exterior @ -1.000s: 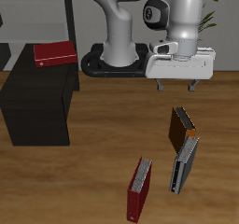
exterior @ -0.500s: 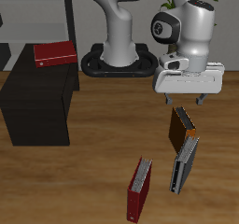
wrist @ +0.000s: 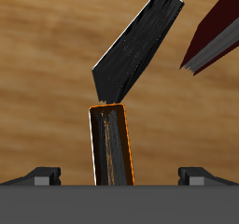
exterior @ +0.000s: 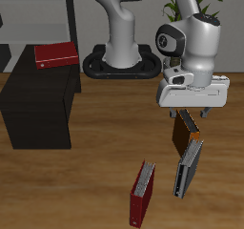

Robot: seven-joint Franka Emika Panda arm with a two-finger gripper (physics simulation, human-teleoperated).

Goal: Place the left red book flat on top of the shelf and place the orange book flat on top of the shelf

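Note:
The left red book (exterior: 55, 54) lies flat on the top of the black shelf (exterior: 38, 104), at its back end. The orange book (exterior: 185, 133) stands on the wooden table, dark page edges up. My gripper (exterior: 190, 113) is open and empty, just above it, fingers to either side and not touching. In the wrist view the orange book (wrist: 112, 144) sits centred between my spread fingertips (wrist: 42, 176), under my gripper (wrist: 119, 176).
A slim grey-and-dark book (exterior: 188, 168) stands right against the orange book, nearer the table's front edge; it also shows in the wrist view (wrist: 138, 46). A darker crimson book (exterior: 143, 193) stands further forward, also in the wrist view (wrist: 213, 32). Tall grey shelving (exterior: 57, 13) stands behind the shelf.
My gripper has moved forward and down, from behind the orange book to just above it. It stays open. The books have not moved.

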